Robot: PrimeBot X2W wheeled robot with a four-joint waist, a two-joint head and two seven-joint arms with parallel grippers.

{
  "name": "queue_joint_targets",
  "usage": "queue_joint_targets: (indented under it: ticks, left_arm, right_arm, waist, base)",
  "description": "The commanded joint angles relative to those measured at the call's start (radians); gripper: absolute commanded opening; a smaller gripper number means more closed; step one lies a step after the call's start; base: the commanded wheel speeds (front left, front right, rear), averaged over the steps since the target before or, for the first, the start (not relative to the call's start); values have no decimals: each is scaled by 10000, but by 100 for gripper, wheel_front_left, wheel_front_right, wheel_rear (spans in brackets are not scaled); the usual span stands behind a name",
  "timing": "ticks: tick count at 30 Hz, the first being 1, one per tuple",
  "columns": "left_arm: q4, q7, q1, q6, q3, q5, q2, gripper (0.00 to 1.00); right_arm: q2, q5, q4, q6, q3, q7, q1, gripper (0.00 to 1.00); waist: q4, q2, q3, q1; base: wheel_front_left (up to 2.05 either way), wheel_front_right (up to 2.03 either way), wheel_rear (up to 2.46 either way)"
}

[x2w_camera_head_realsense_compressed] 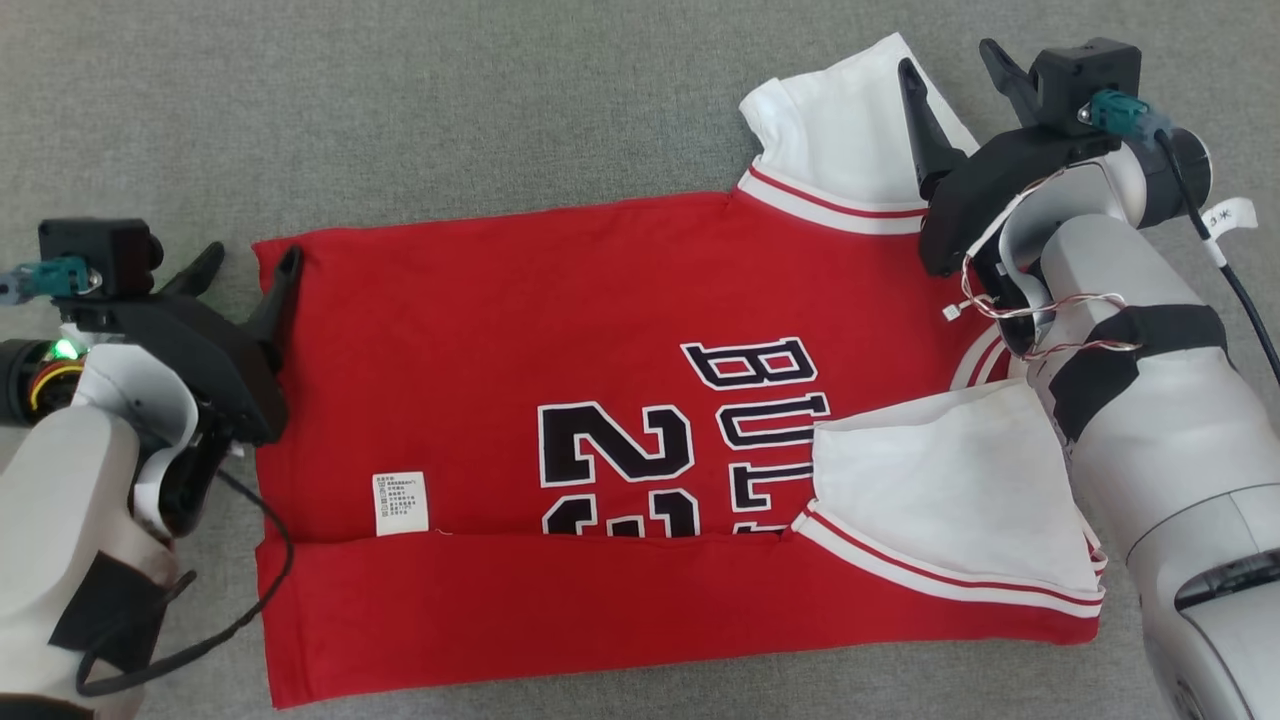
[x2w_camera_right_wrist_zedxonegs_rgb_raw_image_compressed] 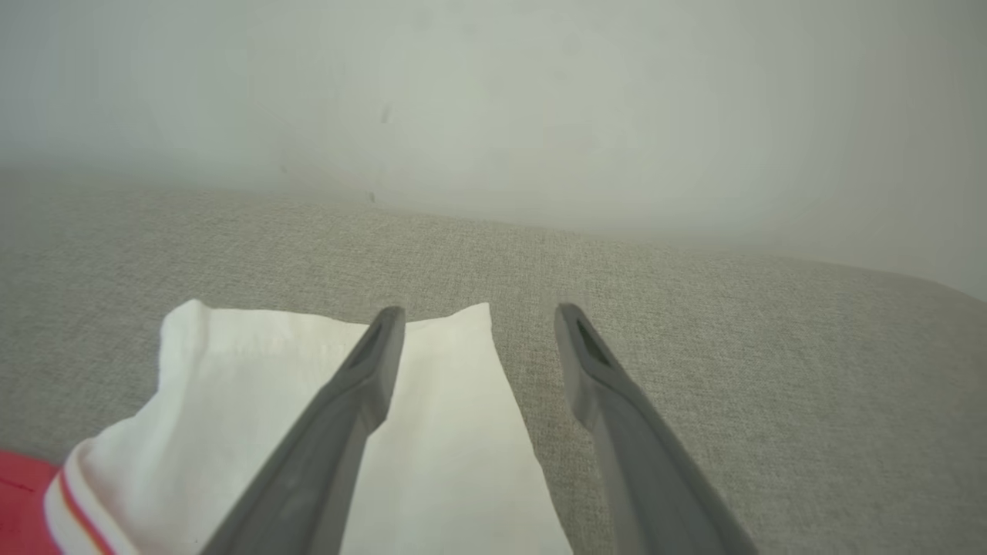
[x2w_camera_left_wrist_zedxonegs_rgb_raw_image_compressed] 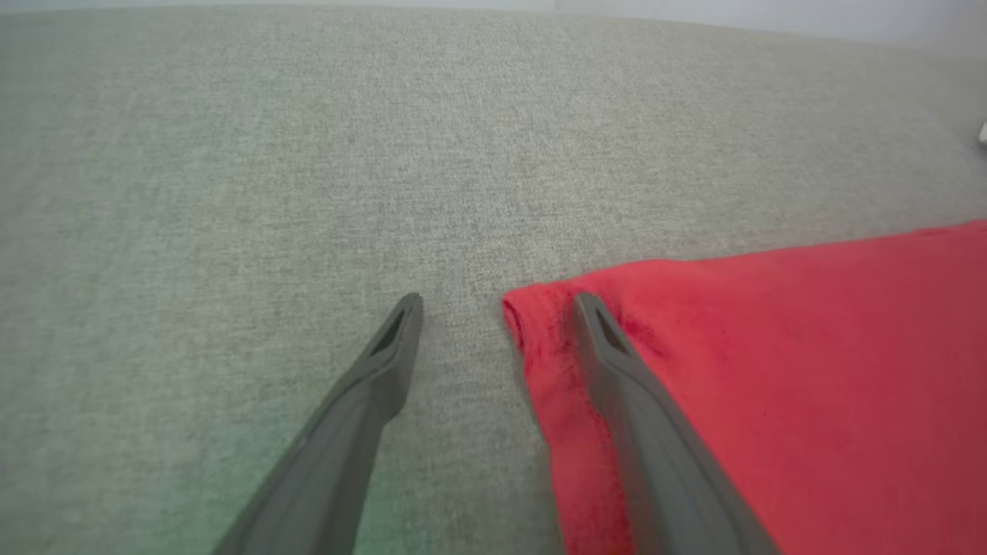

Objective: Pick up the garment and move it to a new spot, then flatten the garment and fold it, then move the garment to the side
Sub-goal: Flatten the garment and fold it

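Observation:
The garment (x2w_camera_head_realsense_compressed: 560, 330) is a red jersey with white sleeves and black-and-white lettering, spread across the grey fabric surface. Its near long edge is folded up over the body, with a white label showing. One white sleeve (x2w_camera_head_realsense_compressed: 950, 480) lies folded onto the red body; the other (x2w_camera_head_realsense_compressed: 850, 120) sticks out at the far right. My left gripper (x2w_camera_head_realsense_compressed: 250, 262) stands open over the far left corner of the hem (x2w_camera_left_wrist_zedxonegs_rgb_raw_image_compressed: 532, 316), one finger above red cloth. Over the far sleeve's edge (x2w_camera_right_wrist_zedxonegs_rgb_raw_image_compressed: 439, 401) my right gripper (x2w_camera_head_realsense_compressed: 955, 60) hangs open. Neither holds anything.
Grey woven fabric surface (x2w_camera_head_realsense_compressed: 450, 100) extends all around the jersey, with room behind and to the left. A pale wall (x2w_camera_right_wrist_zedxonegs_rgb_raw_image_compressed: 493, 100) rises past the surface's far edge in the right wrist view.

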Motion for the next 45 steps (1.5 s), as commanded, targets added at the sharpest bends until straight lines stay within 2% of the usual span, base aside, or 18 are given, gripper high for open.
queue_joint_targets:
  ticks: [1, 6, 7, 8, 13, 22, 33, 34, 35, 40, 45]
  left_arm:
    - [83, 52, -164, -9, -43, -135, -85, 100]
    - [327, 274, -343, -10, -226, -412, -267, 99]
    - [347, 317, -344, -10, -297, -430, -262, 60]
    - [379, 367, -331, -10, -374, -449, -252, 0]
    - [320, 2, -475, 9, -497, -240, -157, 0]
    - [-845, -1026, -463, 151, -580, 40, -386, 0]
    - [-1999, -1283, -82, 338, -779, 204, -466, 0]
    - [-2068, -1284, -55, 375, -783, 208, -449, 0]
    - [-2131, -1287, -23, 399, -791, 217, -428, 0]
    - [-2224, -1341, 128, 503, -727, 194, -282, 0]
    - [-1905, -1479, 419, 550, -664, 85, -154, 0]
  right_arm:
    - [70, -77, 136, -25, 77, 32, -195, 100]
    - [133, -110, 633, -25, 195, -20, -590, 100]
    - [130, -128, 704, -25, 221, -37, -648, 100]
    - [116, -141, 783, -26, 249, -42, -691, 100]
    - [47, -178, 1051, -25, 407, 71, -896, 100]
    - [-290, -208, 1371, -26, 608, 1227, -1433, 100]
    - [-822, -702, 1542, -26, 340, 2351, -1710, 100]
    - [-812, -750, 1558, -26, 309, 2546, -1680, 24]
    - [-787, -756, 1572, -26, 236, 2662, -1648, 0]
    - [-610, -942, 1535, -26, 91, 2228, -1773, 0]
    - [-435, -1042, 1397, -26, -46, 1000, -1710, 0]
  waist:
    - [0, -2, 101, 0]
    - [64, -2, 188, 0]
    - [84, -2, 192, 0]
    - [106, -2, 194, 0]
    - [276, -2, 215, 0]
    - [830, -2, 610, 0]
    - [1256, -2, 873, 0]
    - [1263, -2, 873, 0]
    - [1266, -2, 867, 0]
    - [1139, -2, 730, 0]
    - [843, -2, 115, 0]
  base:
    - [0, 0, 0]
    - [0, 0, 0]
    - [0, 0, 0]
    - [0, 0, 0]
    - [0, 0, 0]
    - [0, 0, 0]
    - [0, 0, 0]
    - [0, 0, 0]
    - [0, 0, 0]
    - [0, 0, 0]
    - [0, 0, 0]
